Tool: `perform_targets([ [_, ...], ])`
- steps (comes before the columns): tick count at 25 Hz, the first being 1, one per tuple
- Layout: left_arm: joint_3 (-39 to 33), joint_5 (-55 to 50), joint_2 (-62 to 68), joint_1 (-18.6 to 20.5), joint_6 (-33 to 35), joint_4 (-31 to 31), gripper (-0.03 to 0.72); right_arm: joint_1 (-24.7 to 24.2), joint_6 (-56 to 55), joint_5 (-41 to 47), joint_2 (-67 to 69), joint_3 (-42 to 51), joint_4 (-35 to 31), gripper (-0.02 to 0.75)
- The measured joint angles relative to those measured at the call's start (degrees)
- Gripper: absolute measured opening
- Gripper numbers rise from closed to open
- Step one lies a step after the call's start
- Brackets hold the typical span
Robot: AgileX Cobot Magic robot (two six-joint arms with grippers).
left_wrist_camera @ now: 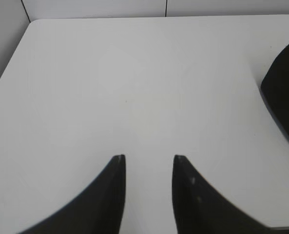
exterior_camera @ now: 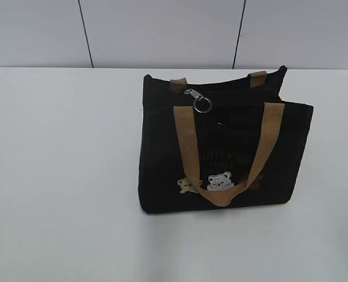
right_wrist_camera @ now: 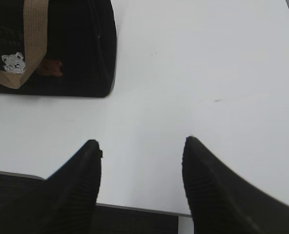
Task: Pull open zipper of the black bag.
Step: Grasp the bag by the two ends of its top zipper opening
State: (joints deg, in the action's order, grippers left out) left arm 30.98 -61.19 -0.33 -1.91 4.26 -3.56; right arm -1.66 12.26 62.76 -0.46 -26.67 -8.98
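Note:
The black bag (exterior_camera: 220,141) stands upright on the white table, right of centre in the exterior view, with tan handles and bear patches on its front. Its zipper pull, a silver clasp with a round ring (exterior_camera: 200,101), hangs at the left end of the top edge. Neither arm shows in the exterior view. My left gripper (left_wrist_camera: 149,157) is open over bare table, with one side of the bag (left_wrist_camera: 283,97) at the far right of its view. My right gripper (right_wrist_camera: 142,141) is open above the table's near edge, the bag's lower right corner (right_wrist_camera: 81,53) lying ahead and to its left.
The white table (exterior_camera: 62,176) reaches back to a pale panelled wall (exterior_camera: 162,29). In the right wrist view the table's near edge (right_wrist_camera: 134,208) runs under the fingers, with dark floor below it. Bare tabletop lies on both sides of the bag.

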Motion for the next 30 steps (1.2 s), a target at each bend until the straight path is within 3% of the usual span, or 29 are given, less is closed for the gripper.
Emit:
perform_targets([
  [3, 0.2, 0.3, 0.0, 0.0, 0.0, 0.0, 0.286, 0.0, 0.0, 0.0, 0.0, 0.0, 0.0, 0.41],
  [9, 1.36, 11.59, 6.03, 0.0, 0.0, -0.05, 0.484, 0.0, 0.0, 0.0, 0.0, 0.0, 0.0, 0.41],
  [16, 1.29, 37.58, 19.22, -0.07, 0.0, -1.52, 0.507, 0.0, 0.0, 0.0, 0.0, 0.0, 0.0, 0.41],
  [20, -1.49, 55.48, 30.37, -2.3, -0.57, -1.25, 0.507, 0.0, 0.0, 0.0, 0.0, 0.0, 0.0, 0.41],
  [24, -5.43, 78.39, 44.93, -6.49, -10.23, 8.71, 0.507, 0.0, 0.0, 0.0, 0.0, 0.0, 0.0, 0.41],
  [27, -6.15, 94.18, 58.98, -7.02, -20.39, 19.62, 0.507, 0.0, 0.0, 0.0, 0.0, 0.0, 0.0, 0.41],
  [30, -5.66, 108.23, 72.42, -7.02, -23.83, 28.53, 0.507, 0.0, 0.0, 0.0, 0.0, 0.0, -0.05, 0.41],
])
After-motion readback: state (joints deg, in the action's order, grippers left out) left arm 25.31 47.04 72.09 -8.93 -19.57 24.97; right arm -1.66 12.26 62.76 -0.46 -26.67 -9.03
